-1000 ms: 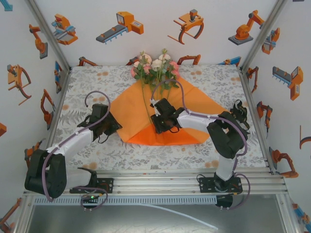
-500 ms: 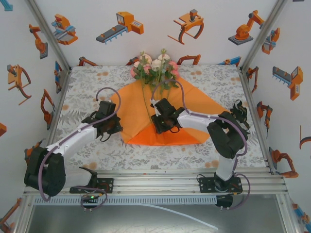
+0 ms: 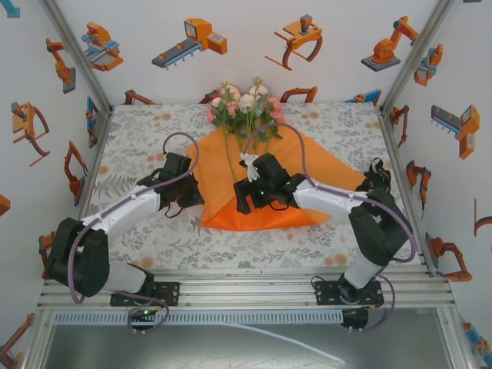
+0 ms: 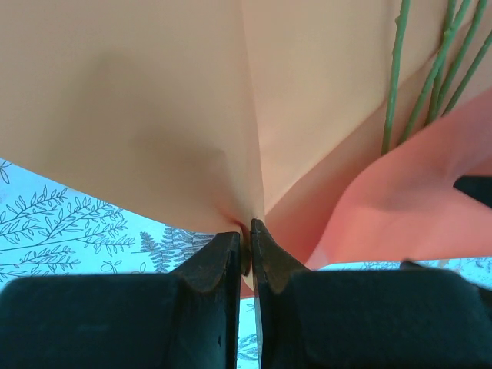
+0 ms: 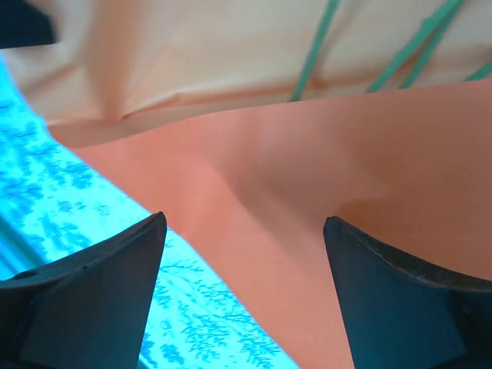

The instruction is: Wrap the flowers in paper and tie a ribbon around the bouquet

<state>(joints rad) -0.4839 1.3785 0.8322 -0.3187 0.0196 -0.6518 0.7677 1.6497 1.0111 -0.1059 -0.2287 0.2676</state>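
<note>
Although the wrap has begun, it looks to be at its second fold, with most of the job ahead. On the left, the left pincer (image 4: 247,237) is clamped on the near-left edge of the paper (image 3: 330,165), its jaws pressed together with only the thin sheet between them. That side of the sheet is lifted clear of the bench (image 3: 146,131) and stands as a flap leaning toward the middle, creased where it is pinched. In the middle, the flowers (image 3: 246,108) lie along the sheet, their heads past its far corner near the back wall. Their thin green stems (image 4: 393,84) run toward the near edge, their lower ends covered by the paper's folded-up edge. To the right of them, the right pincer (image 5: 244,223) hovers low over the sheet with its jaws spread wide and nothing between them, and the right half of the paper lies mostly flat on the bench. By my reading, what is done is the laying of the flowers on the sheet, the folding up of its near edge and the taking up of one side. What is left is to bring that flap over the stems, fold the right side across into a cone, and tie the ribbon around the bouquet.
</note>
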